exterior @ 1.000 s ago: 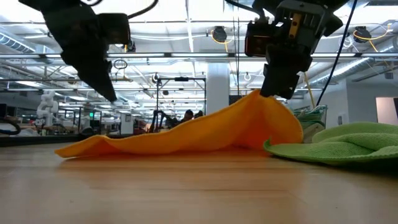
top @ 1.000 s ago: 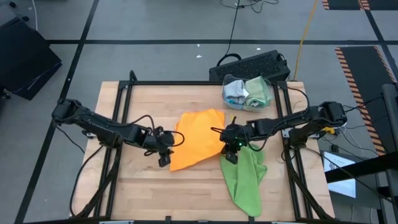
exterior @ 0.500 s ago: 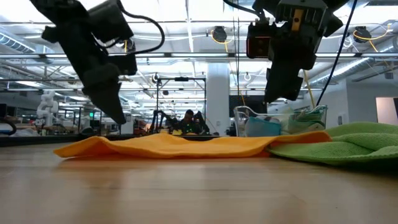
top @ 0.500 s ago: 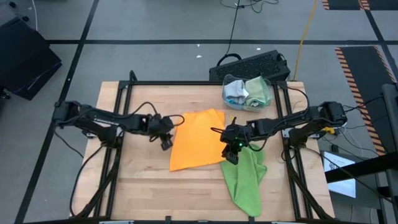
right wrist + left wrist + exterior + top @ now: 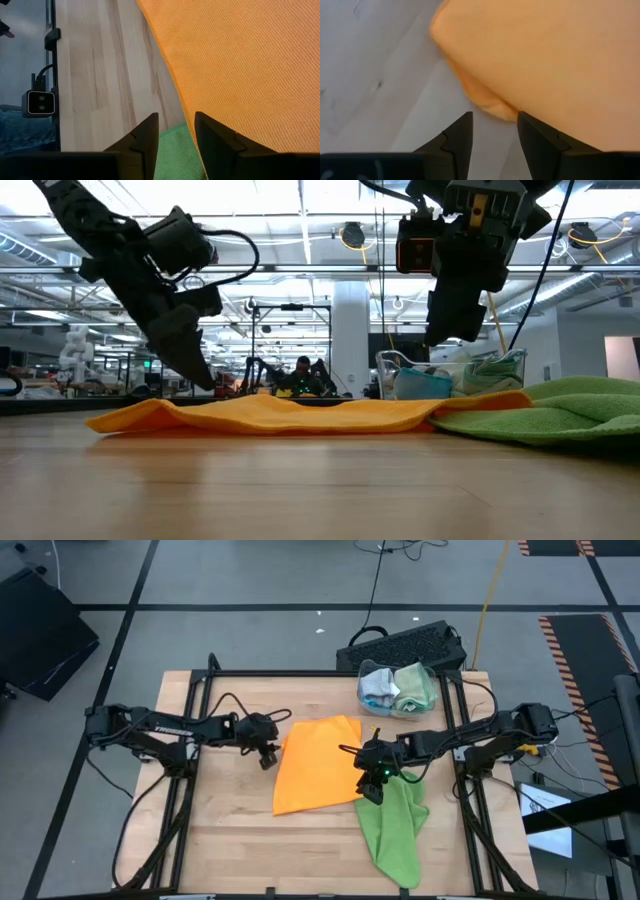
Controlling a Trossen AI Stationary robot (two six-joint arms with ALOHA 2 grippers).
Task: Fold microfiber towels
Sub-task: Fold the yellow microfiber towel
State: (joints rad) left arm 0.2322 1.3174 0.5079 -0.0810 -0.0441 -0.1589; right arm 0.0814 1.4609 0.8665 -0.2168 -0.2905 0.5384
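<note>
An orange microfiber towel (image 5: 318, 765) lies flat on the wooden table near the middle. A lime green towel (image 5: 393, 825) lies crumpled at the near right, meeting the orange towel's near right corner. My left gripper (image 5: 268, 758) hovers open just above the table beside the orange towel's left edge (image 5: 490, 107), with nothing between its fingers (image 5: 494, 134). My right gripper (image 5: 368, 790) hangs open above the place where the two towels meet (image 5: 176, 134). In the low view it stands well clear of the cloth (image 5: 445, 330).
A clear bin (image 5: 398, 688) holding folded grey and green towels stands at the table's far right. A black keyboard-like object (image 5: 400, 643) lies behind it. Dark frame rails (image 5: 190, 740) run along both sides. Bare wood (image 5: 230, 840) lies at the near left.
My right gripper has let go of the orange towel. The towel's raised right part has fallen, and it now lies flat. My left gripper has gone toward the table's far edge along the towel's left side and has sunk lower.
</note>
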